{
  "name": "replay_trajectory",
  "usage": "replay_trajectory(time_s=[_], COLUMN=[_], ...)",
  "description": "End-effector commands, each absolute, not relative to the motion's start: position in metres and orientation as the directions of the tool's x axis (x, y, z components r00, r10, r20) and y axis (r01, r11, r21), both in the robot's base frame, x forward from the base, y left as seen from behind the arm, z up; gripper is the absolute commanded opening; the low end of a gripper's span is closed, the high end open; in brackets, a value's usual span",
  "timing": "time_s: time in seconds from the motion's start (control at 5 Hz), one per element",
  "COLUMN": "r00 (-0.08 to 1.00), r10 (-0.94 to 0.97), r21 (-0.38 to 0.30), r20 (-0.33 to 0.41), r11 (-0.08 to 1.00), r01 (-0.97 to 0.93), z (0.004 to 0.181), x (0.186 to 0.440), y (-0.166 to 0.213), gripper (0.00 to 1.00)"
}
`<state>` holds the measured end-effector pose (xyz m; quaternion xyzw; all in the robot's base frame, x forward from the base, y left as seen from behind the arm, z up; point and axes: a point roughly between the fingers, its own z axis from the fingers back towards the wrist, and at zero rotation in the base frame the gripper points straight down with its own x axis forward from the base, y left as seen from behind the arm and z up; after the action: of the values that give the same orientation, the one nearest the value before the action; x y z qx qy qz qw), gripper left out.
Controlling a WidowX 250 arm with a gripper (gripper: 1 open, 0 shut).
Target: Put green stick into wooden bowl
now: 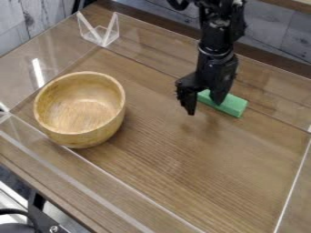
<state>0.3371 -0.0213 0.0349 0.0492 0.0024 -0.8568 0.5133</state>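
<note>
A black gripper [202, 100], fingers spread, hovers at a green stick [226, 106] (wooden bowl [80, 109] well apart)

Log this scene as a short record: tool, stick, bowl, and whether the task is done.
tool: open, at the stick; fingers spread
stick: green, flat on the table, right side of the view, partly hidden by the tool
bowl: wooden, round, left side of the view, nothing visible in it
task: not done; stick outside the bowl
</note>
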Motion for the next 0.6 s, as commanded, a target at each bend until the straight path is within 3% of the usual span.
replay_trajectory(time_s=[0.0,0.4], r00=[-0.447,-0.437], r10=[-0.887,-0.890], r21=[0.089,0.084], r20=[-0.116,-0.129], r11=[-0.457,-0.449], r01=[0.885,0.890], z=[0.043,0.032], x=[0.349,0.350], y=[-0.018,-0.018], gripper=[1.00,1.00])
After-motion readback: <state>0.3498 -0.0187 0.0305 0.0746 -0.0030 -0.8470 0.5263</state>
